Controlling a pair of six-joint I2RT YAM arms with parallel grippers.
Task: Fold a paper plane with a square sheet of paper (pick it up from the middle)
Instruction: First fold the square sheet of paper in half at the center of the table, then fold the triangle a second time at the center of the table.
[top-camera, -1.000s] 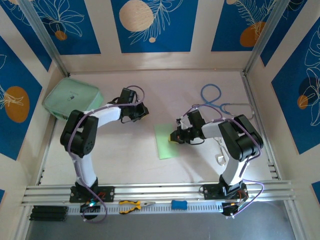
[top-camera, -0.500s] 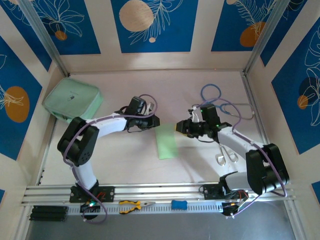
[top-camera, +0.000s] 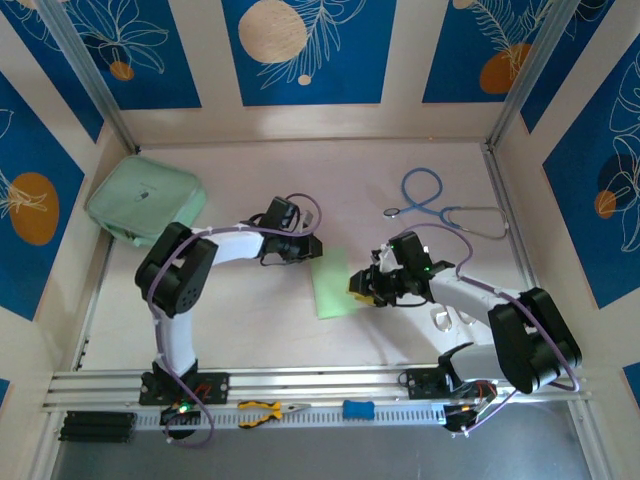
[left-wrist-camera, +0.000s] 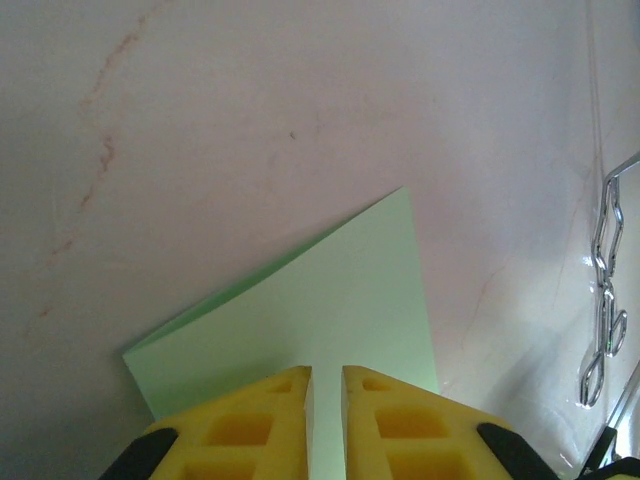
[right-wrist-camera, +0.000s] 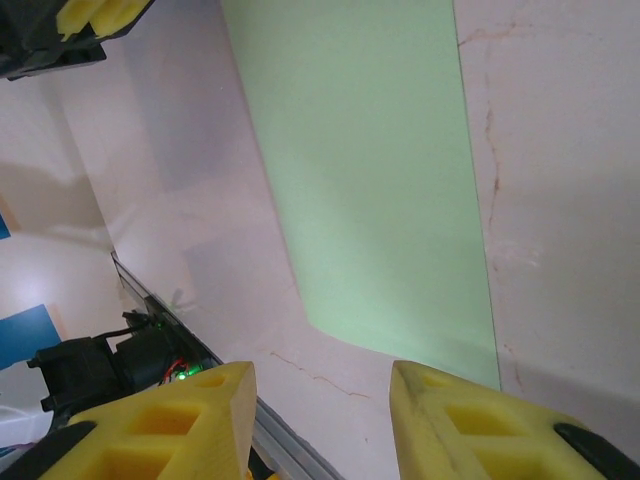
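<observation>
On the table (top-camera: 250, 310), the square sheet of paper (top-camera: 332, 285) is flanked: left gripper (top-camera: 313, 248), nearly closed, at its top edge; right gripper (top-camera: 358, 289), half spread, at its right edge.

A pale pinkish tabletop (top-camera: 330, 180) fills the centre. Cream walls with blue leaf-patterned panels (top-camera: 350, 60) rise at 9, 12 and 3 o'clock. An aluminium rail (top-camera: 320, 380) runs along 6 o'clock.
</observation>
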